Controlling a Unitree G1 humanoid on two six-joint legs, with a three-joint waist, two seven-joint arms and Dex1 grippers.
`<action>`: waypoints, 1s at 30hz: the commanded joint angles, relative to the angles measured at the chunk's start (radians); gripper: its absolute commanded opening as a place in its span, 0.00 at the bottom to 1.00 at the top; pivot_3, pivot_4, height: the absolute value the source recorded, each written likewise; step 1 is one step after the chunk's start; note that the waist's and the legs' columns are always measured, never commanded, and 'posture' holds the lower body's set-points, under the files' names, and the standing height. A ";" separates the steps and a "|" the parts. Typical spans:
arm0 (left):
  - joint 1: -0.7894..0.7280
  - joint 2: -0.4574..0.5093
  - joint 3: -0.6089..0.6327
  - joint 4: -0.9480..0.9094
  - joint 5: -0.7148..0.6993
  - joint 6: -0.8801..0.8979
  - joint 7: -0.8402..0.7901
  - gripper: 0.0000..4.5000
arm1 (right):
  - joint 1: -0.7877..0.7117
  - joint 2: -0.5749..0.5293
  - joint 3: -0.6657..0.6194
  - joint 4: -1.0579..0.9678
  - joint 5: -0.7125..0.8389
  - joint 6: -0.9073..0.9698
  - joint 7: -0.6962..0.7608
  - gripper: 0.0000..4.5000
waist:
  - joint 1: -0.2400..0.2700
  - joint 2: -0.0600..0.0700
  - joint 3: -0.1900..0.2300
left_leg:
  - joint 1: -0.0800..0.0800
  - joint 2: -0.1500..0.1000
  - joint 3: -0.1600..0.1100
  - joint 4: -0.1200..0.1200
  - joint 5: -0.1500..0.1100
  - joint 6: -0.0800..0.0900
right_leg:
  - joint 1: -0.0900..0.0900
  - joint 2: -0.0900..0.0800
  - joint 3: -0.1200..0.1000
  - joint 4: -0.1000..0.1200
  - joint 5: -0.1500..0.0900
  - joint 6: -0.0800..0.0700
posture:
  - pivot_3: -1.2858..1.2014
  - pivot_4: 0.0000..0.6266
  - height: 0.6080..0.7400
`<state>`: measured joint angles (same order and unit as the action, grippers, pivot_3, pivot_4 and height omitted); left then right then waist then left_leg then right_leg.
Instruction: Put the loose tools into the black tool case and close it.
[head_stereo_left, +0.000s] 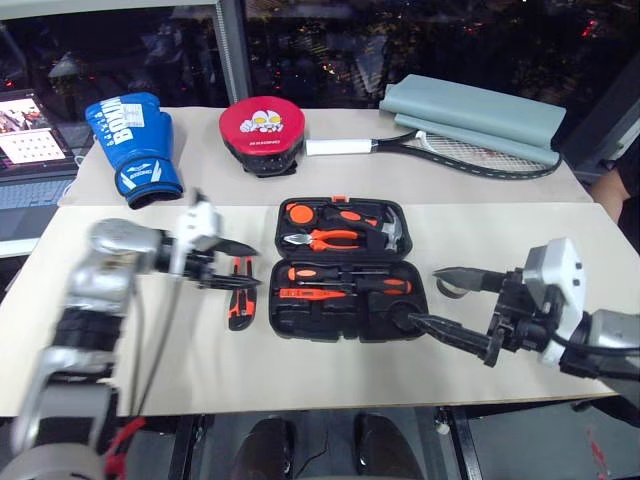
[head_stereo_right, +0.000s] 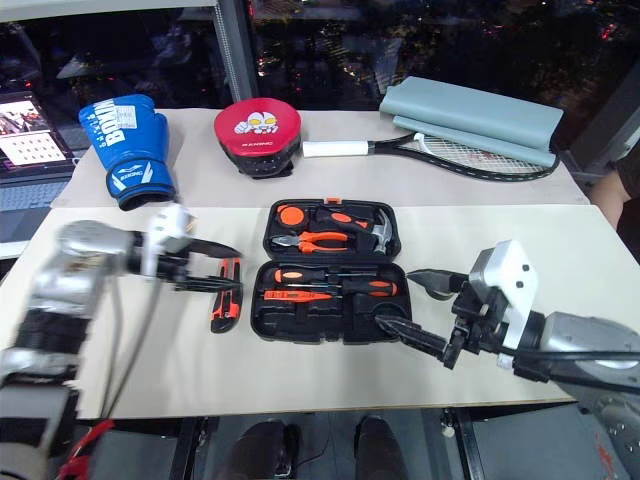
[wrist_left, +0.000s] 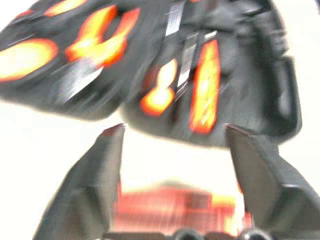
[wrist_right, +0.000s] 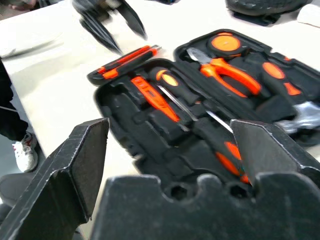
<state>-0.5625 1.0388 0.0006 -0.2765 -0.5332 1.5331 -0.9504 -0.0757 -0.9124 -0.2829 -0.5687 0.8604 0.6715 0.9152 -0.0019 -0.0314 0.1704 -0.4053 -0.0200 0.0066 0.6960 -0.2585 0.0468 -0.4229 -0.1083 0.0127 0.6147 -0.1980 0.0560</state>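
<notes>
The case lies open on the table, screwdrivers already seated in its near half. Just off its near right corner hangs the right gripper, fingers spread and empty. Left of the case the left gripper, also spread wide with nothing in it, hovers over the utility knife, which lies just beside the case's left edge. Picking up that knife looks like the step in hand; next comes lowering and pinching its handle. Bare table left of the case gives room; beyond it sit a punch pad, boxing glove and racket, well apart.
</notes>
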 joint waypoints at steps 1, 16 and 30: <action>-0.128 -0.025 -0.077 0.109 -0.079 0.081 0.194 0.98 | 0.035 0.032 -0.020 -0.083 0.008 -0.014 -0.049 1.00 | -0.001 0.000 0.000 | 0.000 0.000 0.000 0.000 0.000 0.000 | 0.000 0.000 0.000 0.000 0.000 0.000 | 0.52 0.24 0.97; -0.433 -0.241 -0.360 0.503 -0.667 0.081 0.874 0.98 | 0.118 0.119 -0.017 -0.184 -0.004 -0.014 -0.183 1.00 | 0.010 -0.001 0.000 | 0.001 -0.001 -0.001 0.000 0.001 -0.002 | -0.001 -0.002 0.001 0.001 0.000 0.000 | 0.52 0.24 0.97; -0.461 -0.253 -0.515 0.573 -0.825 0.081 1.056 0.44 | 0.160 0.150 -0.040 -0.223 0.003 -0.023 -0.262 1.00 | 0.014 0.001 -0.002 | 0.005 -0.005 -0.001 0.000 0.001 -0.003 | 0.003 -0.004 0.002 0.003 0.000 0.000 | 0.52 0.24 0.97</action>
<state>-1.0408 0.7880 -0.4712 0.2854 -1.3331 1.5936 0.1034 0.0854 -0.7671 -0.2887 -0.7564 0.8479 0.6711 0.6646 0.0118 -0.0301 0.1687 -0.4001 -0.0245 0.0056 0.6955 -0.2571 0.0442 -0.4203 -0.1123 0.0147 0.6173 -0.1978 0.0556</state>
